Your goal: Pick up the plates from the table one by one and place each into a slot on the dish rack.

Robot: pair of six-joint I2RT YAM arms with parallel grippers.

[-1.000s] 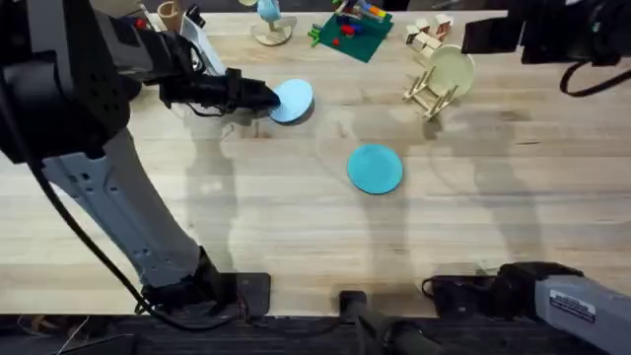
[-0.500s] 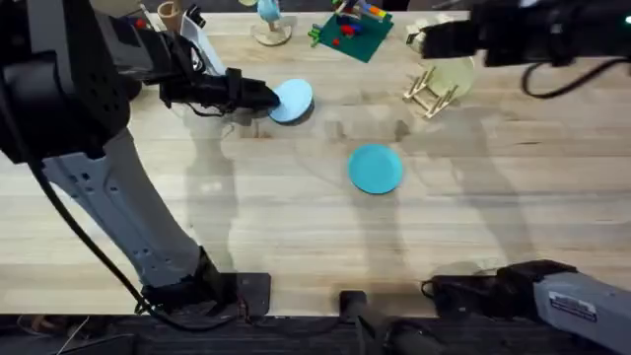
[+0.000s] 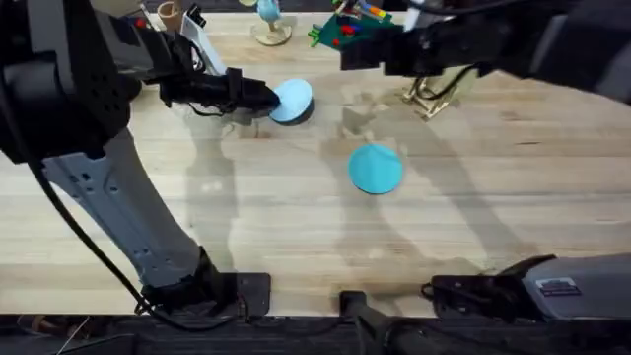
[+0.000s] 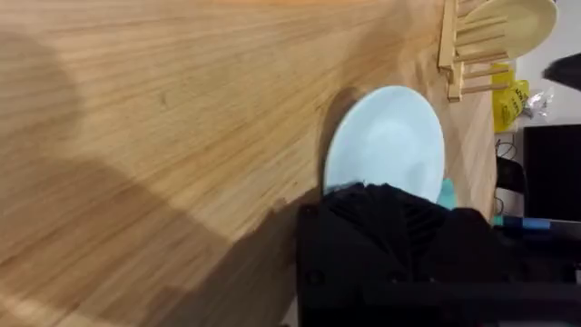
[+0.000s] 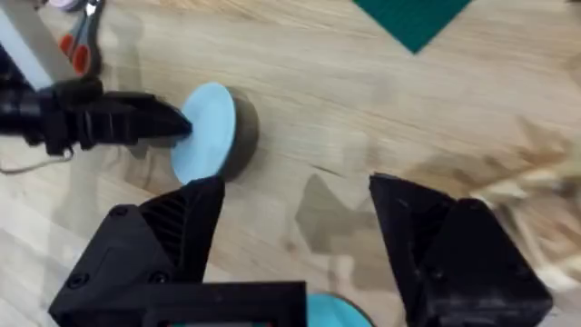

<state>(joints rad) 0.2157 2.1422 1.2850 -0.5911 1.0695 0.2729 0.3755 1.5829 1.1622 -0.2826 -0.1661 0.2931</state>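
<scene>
Overhead: left gripper (image 3: pixel 268 99) grips the pale sky-blue plate (image 3: pixel 294 99) near the table's (image 3: pixel 246 237) far edge; turquoise plate (image 3: pixel 376 167) lies mid-table; dish rack (image 3: pixel 426 96) far right, partly hidden by the right arm.
Left wrist: fingers clamp the pale plate's (image 4: pixel 386 145) rim; cream-yellow plate (image 4: pixel 508 23) stands in the rack (image 4: pixel 467 54).
Right wrist: right gripper (image 5: pixel 290 236) spread, empty.
Progress: both blue plates remain unracked.
</scene>
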